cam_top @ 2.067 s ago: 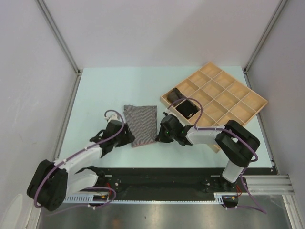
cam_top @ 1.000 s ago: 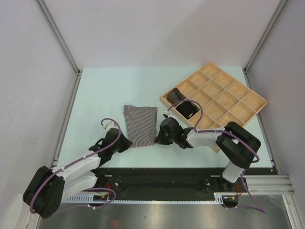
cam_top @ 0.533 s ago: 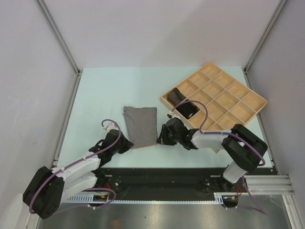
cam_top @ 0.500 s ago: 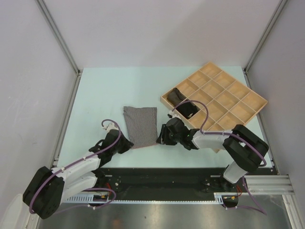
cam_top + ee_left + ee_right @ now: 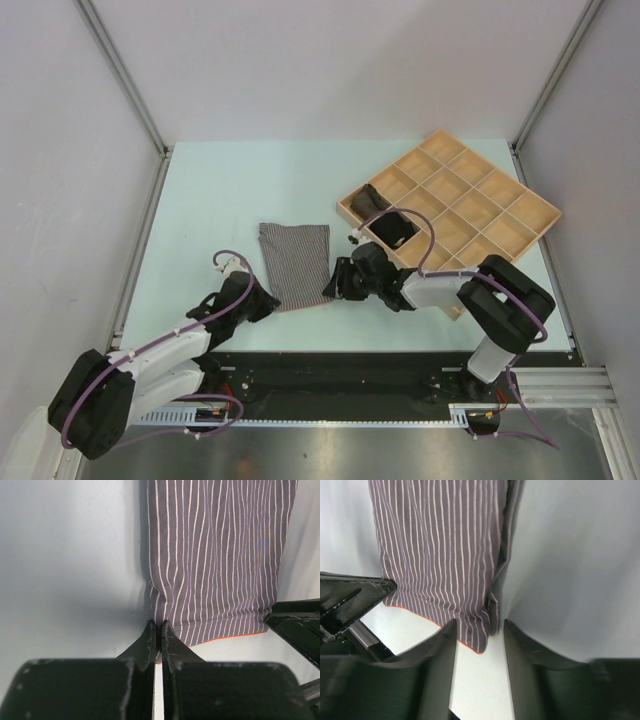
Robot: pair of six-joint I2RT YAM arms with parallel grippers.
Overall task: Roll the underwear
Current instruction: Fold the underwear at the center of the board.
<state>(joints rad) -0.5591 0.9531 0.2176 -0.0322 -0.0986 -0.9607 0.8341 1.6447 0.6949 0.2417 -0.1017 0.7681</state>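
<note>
The grey underwear (image 5: 295,263) is lying on the table (image 5: 210,200), long axis twelve to six. The left gripper (image 5: 262,298) is resting clenched at its seven o'clock corner; the right gripper (image 5: 333,288), jaws parted, is straddling five o'clock.

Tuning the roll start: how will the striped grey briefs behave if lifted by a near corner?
Likely floppy: the striped grey briefs lie flat and thin, one side edge folded over. Probably light, so a push may bunch or slide them on the smooth table. A corner lift would likely leave the rest drooping.
</note>
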